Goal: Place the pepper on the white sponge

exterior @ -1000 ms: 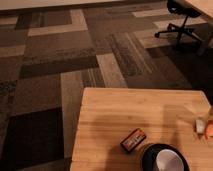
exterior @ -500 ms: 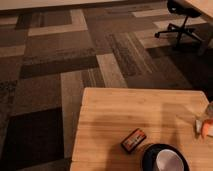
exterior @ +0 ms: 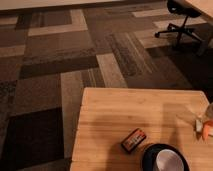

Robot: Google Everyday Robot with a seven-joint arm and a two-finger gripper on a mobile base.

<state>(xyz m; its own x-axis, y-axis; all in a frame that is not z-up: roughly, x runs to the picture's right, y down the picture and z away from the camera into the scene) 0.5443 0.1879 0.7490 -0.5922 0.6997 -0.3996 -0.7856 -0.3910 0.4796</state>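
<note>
So the pepper (exterior: 207, 131) is way over at the right edge of the frame, sitting on the wooden counter (exterior: 115, 120) near its right side. Only a small orange bit of it shows, half cut off by the edge of the view. Just left of it, touching or nearly so, there's a small pale whitish thing (exterior: 199, 125) that could be the white sponge, but I honestly can't say for sure, and I can't tell whether the pepper rests on it or just beside it.

Going by that, I'd guess the task is either barely started or right at the placing stage, and the view doesn't settle which. I wouldn't call it finished, since nothing shows the pepper clearly lying on top of a sponge.

The gripper (exterior: 210, 111) seems to be the faint pale shape right above the pepper at the frame edge. It's mostly out of view, and whether the jaws are wide, narrow or clamped on the pepper I can't tell.

Orientation: the visible orange piece looks taller than wide, so its long axis seems to run roughly front-to-back on the counter, or maybe upright. Which end is the tip is a toss-up because so little shows.

Other stuff: a black-and-red packet (exterior: 133, 140) lies at a diagonal near the counter's front, well apart from the pepper, with a round dark bowl-like thing (exterior: 165, 159) just beside it. An office chair (exterior: 180, 22) sits on the carpet far back.
</note>
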